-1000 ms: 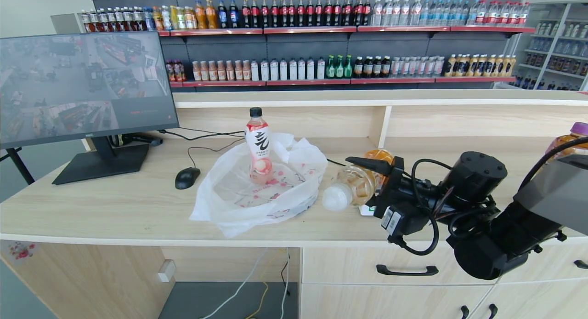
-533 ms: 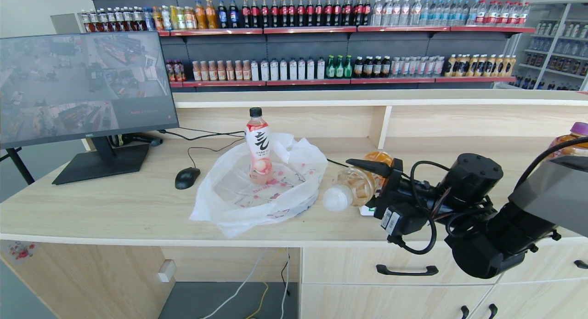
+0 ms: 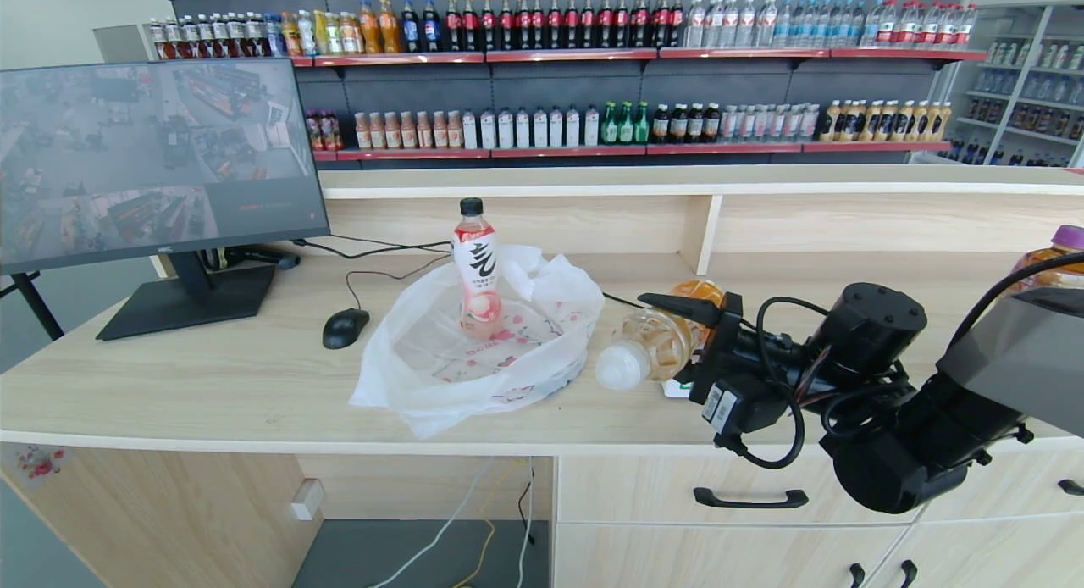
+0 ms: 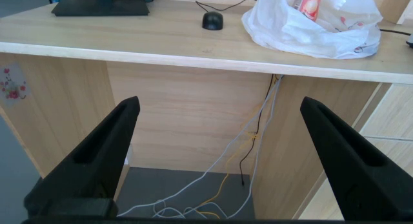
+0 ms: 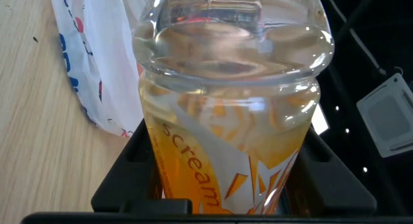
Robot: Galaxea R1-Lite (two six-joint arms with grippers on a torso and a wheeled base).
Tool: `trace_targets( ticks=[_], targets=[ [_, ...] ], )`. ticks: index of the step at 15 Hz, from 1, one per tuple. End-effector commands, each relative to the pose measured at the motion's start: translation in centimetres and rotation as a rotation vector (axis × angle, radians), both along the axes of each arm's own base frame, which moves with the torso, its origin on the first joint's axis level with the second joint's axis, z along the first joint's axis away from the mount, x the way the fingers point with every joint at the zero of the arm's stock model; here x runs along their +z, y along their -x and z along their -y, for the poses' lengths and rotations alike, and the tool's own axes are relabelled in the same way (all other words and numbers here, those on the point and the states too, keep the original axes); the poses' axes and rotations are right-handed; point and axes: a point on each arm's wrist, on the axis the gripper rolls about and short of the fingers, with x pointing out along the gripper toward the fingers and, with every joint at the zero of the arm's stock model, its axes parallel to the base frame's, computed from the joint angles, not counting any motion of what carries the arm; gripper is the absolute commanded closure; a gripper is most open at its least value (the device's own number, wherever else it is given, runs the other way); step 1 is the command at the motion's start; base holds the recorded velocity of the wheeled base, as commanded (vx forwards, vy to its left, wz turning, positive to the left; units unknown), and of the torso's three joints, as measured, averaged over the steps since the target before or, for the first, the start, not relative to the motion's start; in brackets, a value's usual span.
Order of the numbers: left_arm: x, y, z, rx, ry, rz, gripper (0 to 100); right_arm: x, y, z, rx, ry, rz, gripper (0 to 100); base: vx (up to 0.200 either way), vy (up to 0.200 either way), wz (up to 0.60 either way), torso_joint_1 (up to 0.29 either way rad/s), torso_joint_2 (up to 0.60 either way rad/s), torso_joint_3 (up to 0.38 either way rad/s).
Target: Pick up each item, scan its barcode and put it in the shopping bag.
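Slippage is the risk: the right gripper [image 3: 688, 338] clamps the orange bottle [image 3: 648, 346] sideways, right of centre beside the bag [image 3: 440, 376] (left gripper [image 4: 219, 111] gapes wide, idle), so a swing could drop it short.

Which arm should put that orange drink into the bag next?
The right. The right gripper is shut on the orange bottle, held sideways just beside the shopping bag. The left gripper hangs open and empty, low in front of the counter.
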Motion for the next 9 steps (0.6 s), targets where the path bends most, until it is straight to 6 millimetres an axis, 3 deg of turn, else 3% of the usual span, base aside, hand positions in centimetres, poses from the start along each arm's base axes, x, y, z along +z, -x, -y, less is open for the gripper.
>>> trace_targets(
  ticks=[1, 9],
  targets=[
    [0.0, 0.0, 0.0, 0.0, 0.0, 0.0, 0, -0.03, -0.01, -0.02, 0.001, 0.0, 0.001, 100, 0.0, 0.0, 0.0, 0.0, 0.0, 0.0],
    [0.0, 0.0, 0.0, 0.0, 0.0, 0.0, 0, 0.53, -0.09, -0.05, 0.007, -0.023, -0.015, 100, 0.0, 0.0, 0.0, 0.0, 0.0, 0.0]
  ],
)
